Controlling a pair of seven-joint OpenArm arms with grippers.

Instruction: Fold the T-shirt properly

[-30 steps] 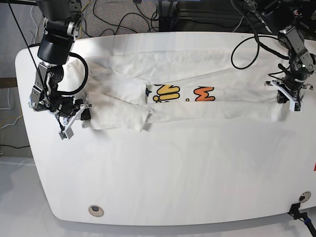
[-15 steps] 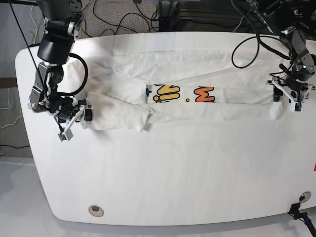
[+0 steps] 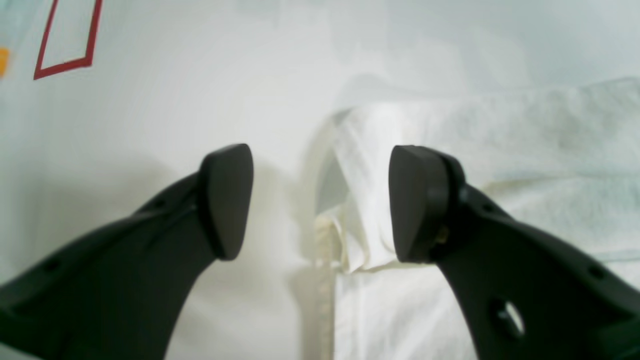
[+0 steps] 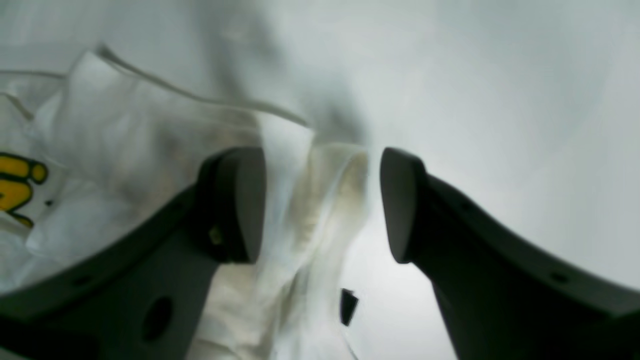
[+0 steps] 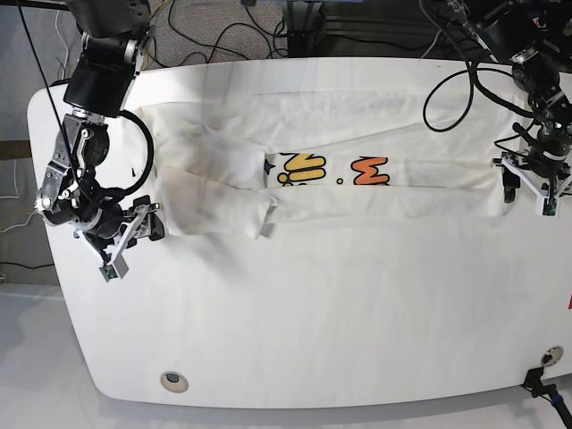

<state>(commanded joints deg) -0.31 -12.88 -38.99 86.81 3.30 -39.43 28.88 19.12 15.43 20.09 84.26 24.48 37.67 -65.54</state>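
Observation:
The white T-shirt (image 5: 357,201) lies as a long band across the far half of the table (image 5: 313,331), with part of its yellow and orange print (image 5: 371,170) showing. My left gripper (image 5: 514,183) stands open at the shirt's right end. In the left wrist view the hem (image 3: 350,235) lies between its fingers (image 3: 227,200), untouched by the left one. My right gripper (image 5: 150,231) is open at the shirt's near left corner. In the right wrist view a loose fold of cloth (image 4: 310,200) sits between its fingers (image 4: 400,205), and a bit of yellow print (image 4: 15,185) shows at left.
Black cables (image 5: 241,36) hang behind the table's far edge. A round fitting (image 5: 174,382) sits near the front left, and a clamp (image 5: 545,359) at the front right corner. A red outlined rectangle (image 3: 65,35) marks the surface beyond the shirt's right end.
The right gripper moved toward the front left, off the shirt's left edge. The left gripper shifted outward to the right. The shirt stayed flat on the table.

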